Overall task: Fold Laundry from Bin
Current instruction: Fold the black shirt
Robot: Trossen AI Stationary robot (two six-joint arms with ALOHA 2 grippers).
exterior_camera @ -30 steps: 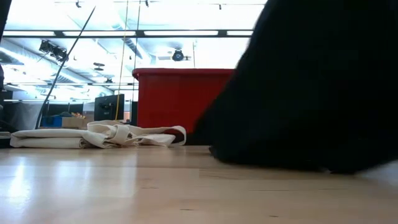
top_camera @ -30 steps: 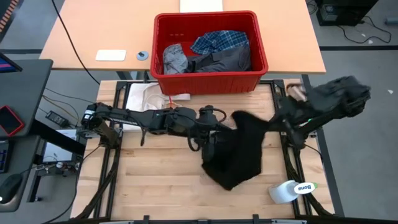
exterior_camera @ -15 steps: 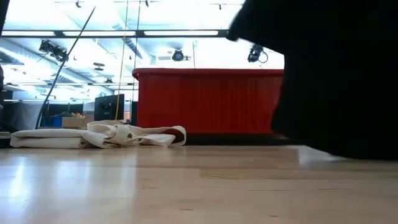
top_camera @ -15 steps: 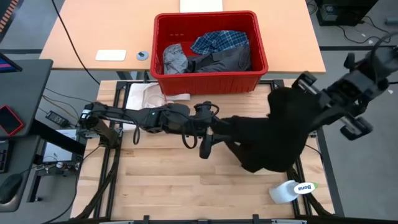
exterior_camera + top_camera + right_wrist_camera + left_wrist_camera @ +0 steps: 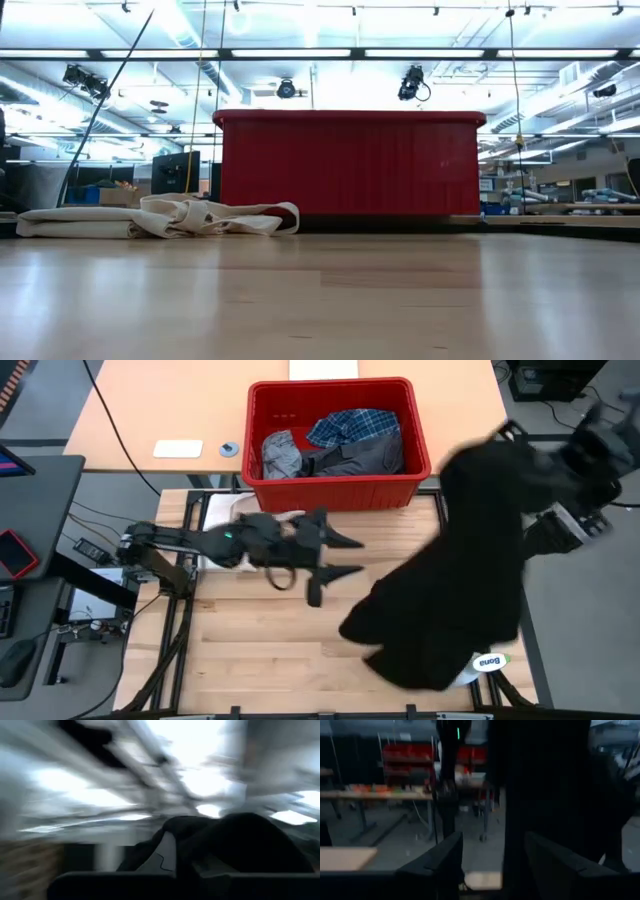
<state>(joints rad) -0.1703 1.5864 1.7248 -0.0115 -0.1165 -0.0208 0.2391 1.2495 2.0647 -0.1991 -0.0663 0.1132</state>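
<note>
- At the near right corner of the tabletop [image 5: 260, 650]: a white roll [image 5: 478, 663] lies on its side, label reads "Bona", upside down from above. Partly covered by the hem of the black garment [image 5: 460, 575].
- Black garment: hangs from high off the right edge down to the near right of the tabletop, lower folds over the wood. Whether the hem rests on the wood or hangs just above it: can't tell.
- Right tool [image 5: 588, 452]: raised beyond the right edge, clamped closed on the top of the black garment. Wrist view is motion-blurred; dark cloth bunched at the fingers, ceiling lights behind.
- Left tool [image 5: 350, 555]: mid-tabletop, fingers spread, nothing between them, pointing at the black garment. Its wrist view shows both fingers [image 5: 442, 862] apart with the dark cloth hanging ahead.
- Cream-white cloth [image 5: 232, 518]: left rear of the tabletop, partly hidden under the left arm; seen low as a flat crumpled heap [image 5: 160, 218].
- Red bin [image 5: 340, 495]: at the far edge, centre. Holds a light grey garment [image 5: 280, 455], a dark grey one [image 5: 365, 458] and a blue-and-white plaid shirt [image 5: 355, 425]. In the low view only its ribbed wall [image 5: 350, 165] shows.
- Far desk [image 5: 150, 420]: flat white item [image 5: 178, 449], small round object [image 5: 229, 449]; both too small to identify.
</note>
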